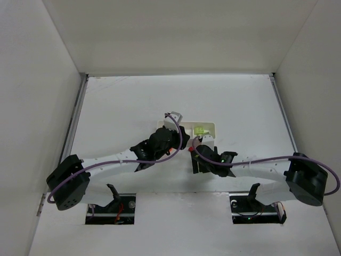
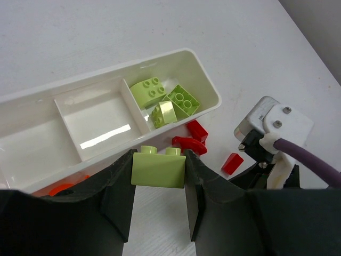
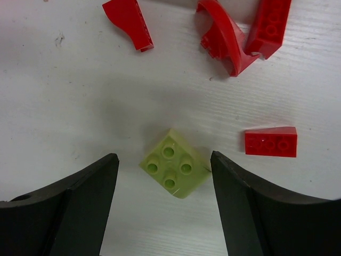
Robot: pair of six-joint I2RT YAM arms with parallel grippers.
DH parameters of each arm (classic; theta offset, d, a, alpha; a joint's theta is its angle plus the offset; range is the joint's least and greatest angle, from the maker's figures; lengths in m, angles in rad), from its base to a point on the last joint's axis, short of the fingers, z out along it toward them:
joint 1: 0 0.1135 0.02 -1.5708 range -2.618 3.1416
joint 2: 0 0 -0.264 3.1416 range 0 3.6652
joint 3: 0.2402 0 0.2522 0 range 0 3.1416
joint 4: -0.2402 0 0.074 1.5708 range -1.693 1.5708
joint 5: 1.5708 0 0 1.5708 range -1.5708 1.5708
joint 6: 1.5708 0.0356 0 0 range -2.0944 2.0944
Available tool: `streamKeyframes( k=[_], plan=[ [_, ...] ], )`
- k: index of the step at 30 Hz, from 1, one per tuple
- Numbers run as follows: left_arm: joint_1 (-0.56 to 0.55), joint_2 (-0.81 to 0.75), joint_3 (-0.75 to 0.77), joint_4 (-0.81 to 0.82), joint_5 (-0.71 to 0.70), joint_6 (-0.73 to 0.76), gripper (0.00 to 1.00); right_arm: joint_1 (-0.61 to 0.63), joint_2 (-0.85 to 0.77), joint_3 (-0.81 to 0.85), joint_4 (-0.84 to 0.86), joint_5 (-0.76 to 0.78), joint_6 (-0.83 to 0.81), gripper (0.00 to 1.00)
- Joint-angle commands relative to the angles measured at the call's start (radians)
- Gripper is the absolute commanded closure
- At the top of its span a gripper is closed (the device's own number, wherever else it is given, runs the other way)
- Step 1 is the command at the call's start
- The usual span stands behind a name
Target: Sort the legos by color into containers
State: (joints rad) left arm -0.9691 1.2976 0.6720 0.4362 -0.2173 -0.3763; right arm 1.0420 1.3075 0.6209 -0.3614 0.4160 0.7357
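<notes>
My left gripper (image 2: 158,157) is shut on a yellow-green brick (image 2: 158,170) and holds it just in front of the white tray (image 2: 205,80). The tray's right compartment holds three yellow-green bricks (image 2: 150,90); its middle compartment (image 2: 96,120) is bare. My right gripper (image 3: 164,160) is open, low over the table, with its fingers either side of a square yellow-green brick (image 3: 173,169), not touching it. Several red bricks (image 3: 224,37) lie just beyond it. In the top view both grippers meet beside the tray (image 1: 211,126).
Red bricks (image 2: 196,129) lie on the table beside the tray's right end, close to the right arm's wrist (image 2: 272,125). An orange piece (image 2: 61,189) shows by the left finger. One red brick (image 3: 270,142) lies right of the right gripper. White walls enclose the table.
</notes>
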Motion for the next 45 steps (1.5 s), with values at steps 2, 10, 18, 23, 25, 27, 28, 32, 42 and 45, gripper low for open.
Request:
streamKeyframes(
  k=[2,10,18,23,25,27,28,32,42,45],
  plan=[
    [-0.006,-0.035,0.021,0.027,-0.008,-0.001,0.79,-0.001,0.036,0.025,0.062,-0.036,-0.018,0.28],
    [0.059,-0.060,0.017,0.009,-0.016,0.001,0.79,0.042,0.059,0.027,0.078,-0.056,0.014,0.54],
    [0.096,-0.011,0.073,-0.005,-0.001,-0.042,0.79,0.054,-0.152,-0.015,0.079,0.030,0.056,0.71],
    [0.057,0.098,0.181,0.004,0.002,-0.029,0.78,-0.059,-0.387,-0.079,0.068,0.076,0.060,0.71],
    [0.045,0.161,0.225,0.021,0.009,-0.016,0.78,-0.116,-0.471,-0.108,0.072,0.078,0.064,0.71],
    [0.039,0.231,0.279,0.032,0.019,-0.013,0.78,-0.159,-0.528,-0.124,0.067,0.081,0.070,0.70],
    [0.036,0.265,0.306,0.029,0.024,-0.012,0.78,-0.180,-0.554,-0.133,0.067,0.081,0.077,0.70],
    [0.030,0.405,0.395,0.032,0.038,-0.007,0.78,-0.259,-0.635,-0.170,0.072,0.070,0.080,0.70],
    [0.033,0.491,0.457,0.022,0.042,-0.003,0.47,-0.343,-0.607,-0.176,0.131,0.010,0.048,0.70],
    [0.046,0.436,0.423,0.026,0.041,-0.009,0.38,-0.345,-0.544,-0.155,0.179,0.010,0.034,0.70]
  ],
)
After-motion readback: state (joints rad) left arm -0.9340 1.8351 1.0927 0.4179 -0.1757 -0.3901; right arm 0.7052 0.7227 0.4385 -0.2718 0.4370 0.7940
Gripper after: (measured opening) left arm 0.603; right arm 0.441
